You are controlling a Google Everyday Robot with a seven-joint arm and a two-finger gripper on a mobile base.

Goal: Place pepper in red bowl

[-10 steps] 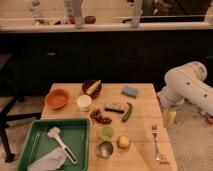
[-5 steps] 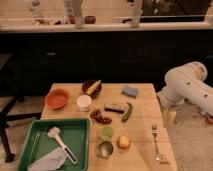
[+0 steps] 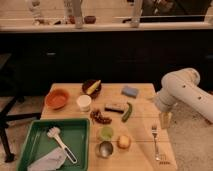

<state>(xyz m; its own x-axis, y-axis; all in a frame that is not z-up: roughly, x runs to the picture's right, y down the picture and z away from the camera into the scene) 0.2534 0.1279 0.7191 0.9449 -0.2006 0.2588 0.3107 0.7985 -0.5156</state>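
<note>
On the wooden table (image 3: 141,159) in the single camera view, we are seeing the pepper (image 3: 127,111) lying near the middle. It is dark green and curved, with one end pointing toward the far side. It is lying just right of a dark flat bar (image 3: 115,107) and is well apart from the red bowl (image 3: 57,98). That bowl is sitting at the far left corner of the table, with nothing showing inside it.

Between the two, a white cup (image 3: 84,102) is standing just right of the bowl. A dark brown bowl (image 3: 91,88) holding a yellow item (image 3: 94,85) is sitting farther back. A blue sponge (image 3: 130,91) is resting at the far side, to the right of the brown bowl. A reddish-brown clump (image 3: 100,118) is lying near the bar.

Nearer to us, a light-green cup (image 3: 106,132), a metal cup (image 3: 104,149) and a small yellowish fruit (image 3: 124,142) are grouped together. A fork (image 3: 156,143) is lying at the right. A green tray (image 3: 30,134) at the near left is holding a white brush (image 3: 61,142) and a grey cloth (image 3: 48,160).

At the right edge of the table, the white arm (image 3: 184,92) is bending down, and the gripper (image 3: 165,119) is hanging over the edge, right of the pepper and apart from it. We are not able to make out whether it is parted or closed. It is not touching anything we can see.
</note>
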